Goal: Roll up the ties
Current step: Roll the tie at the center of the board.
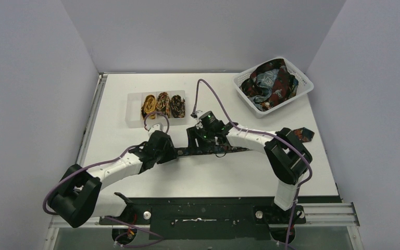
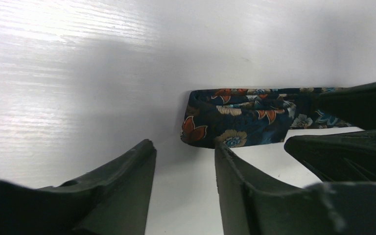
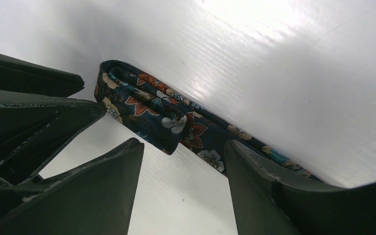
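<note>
Starting roll, by look of it: dark navy floral-print fabric tie [image 2: 235,120] flat on white surface [image 2: 78,73], one end folded over. Your left fingers [image 2: 122,181] and right fingers [image 3: 103,186] at fold, parted, holding nothing. Next, likely: pinch fold, turn it along strip, edges square.

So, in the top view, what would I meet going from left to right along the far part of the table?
Clear divided box → inside it, mustard rolled tie → brown rolled tie → dark rolled tie → white basket holding loose ties.
</note>
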Robot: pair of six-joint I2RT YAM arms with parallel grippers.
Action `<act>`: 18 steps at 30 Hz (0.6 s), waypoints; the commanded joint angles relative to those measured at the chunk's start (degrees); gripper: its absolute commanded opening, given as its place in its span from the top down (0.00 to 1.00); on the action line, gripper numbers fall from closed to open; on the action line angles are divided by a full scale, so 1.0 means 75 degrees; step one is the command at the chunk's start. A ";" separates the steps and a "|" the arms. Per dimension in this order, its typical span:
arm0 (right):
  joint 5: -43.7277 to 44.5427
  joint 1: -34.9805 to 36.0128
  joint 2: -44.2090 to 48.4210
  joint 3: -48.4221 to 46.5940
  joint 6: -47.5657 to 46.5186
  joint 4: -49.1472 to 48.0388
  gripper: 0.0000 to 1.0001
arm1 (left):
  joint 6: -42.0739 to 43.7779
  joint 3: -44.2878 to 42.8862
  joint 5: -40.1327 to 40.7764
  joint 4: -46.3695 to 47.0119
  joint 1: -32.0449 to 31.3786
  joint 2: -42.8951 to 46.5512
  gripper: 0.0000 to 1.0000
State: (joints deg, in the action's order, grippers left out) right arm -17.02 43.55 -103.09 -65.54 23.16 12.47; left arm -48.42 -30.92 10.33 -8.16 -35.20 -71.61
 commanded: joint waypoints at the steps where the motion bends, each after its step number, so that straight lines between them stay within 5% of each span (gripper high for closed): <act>1: 0.0118 -0.0179 0.0410 -0.0518 -0.0306 -0.0046 0.36 | -0.0018 -0.0249 0.0202 -0.0332 0.0122 0.0944 0.48; 9: -0.0688 -0.0182 0.0275 0.0241 0.1394 -0.0901 0.57 | -0.0200 0.0253 -0.0127 -0.0291 0.0443 0.1425 0.46; 18: -0.0587 -0.0205 -0.0119 0.0283 0.1544 -0.0977 0.71 | -0.0292 0.0637 -0.0811 0.0326 0.0795 0.1297 0.44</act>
State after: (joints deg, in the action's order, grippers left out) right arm -21.32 42.04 -103.13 -63.11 33.34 8.45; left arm -50.09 -26.37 7.53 -10.11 -30.70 -61.73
